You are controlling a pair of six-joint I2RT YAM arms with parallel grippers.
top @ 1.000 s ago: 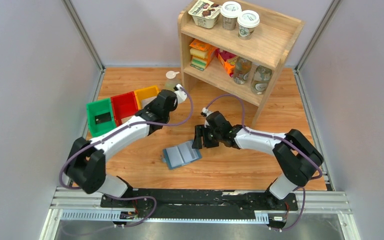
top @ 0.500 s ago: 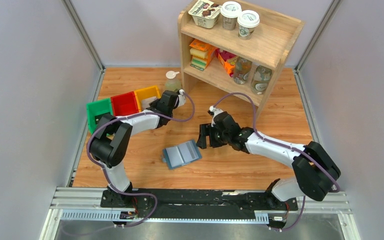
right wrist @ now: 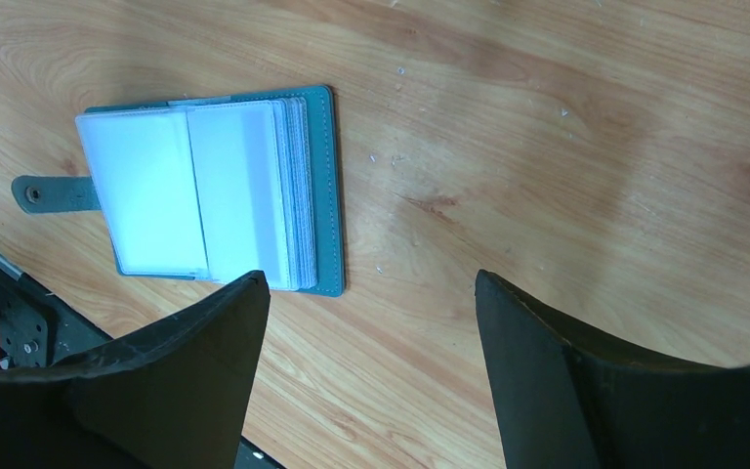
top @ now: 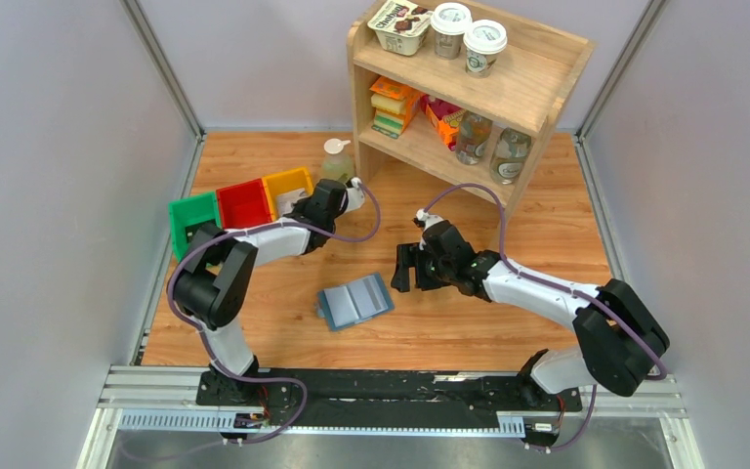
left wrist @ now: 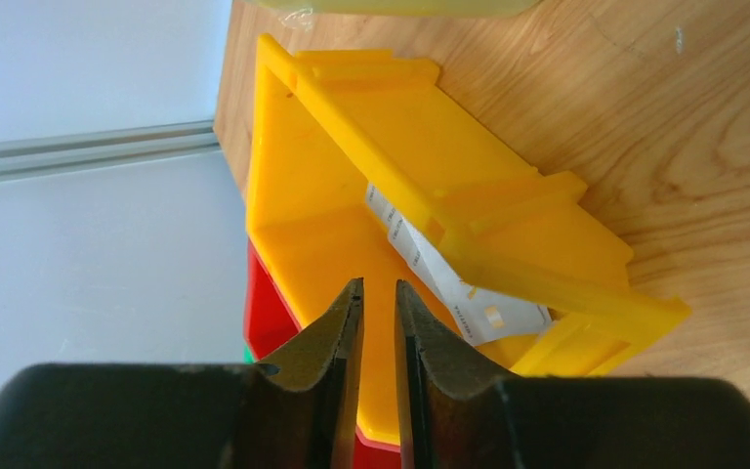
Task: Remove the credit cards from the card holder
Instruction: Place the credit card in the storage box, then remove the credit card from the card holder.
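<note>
The card holder lies open on the table, blue-grey with pale clear sleeves and a snap tab at one end. No card shows in its open sleeves. A grey-white patterned credit card leans inside the yellow bin. My left gripper hangs over that bin, jaws parted by a narrow gap with nothing between them. My right gripper is wide open and empty above bare wood, just right of the holder.
A red bin and a green bin stand in a row with the yellow bin; my left arm reaches over them. A small bottle and a wooden shelf with cups and jars stand behind.
My left arm lowered its gripper over the yellow bin, where its jaws parted slightly. My right gripper opened wider and drew a little away from the holder.
</note>
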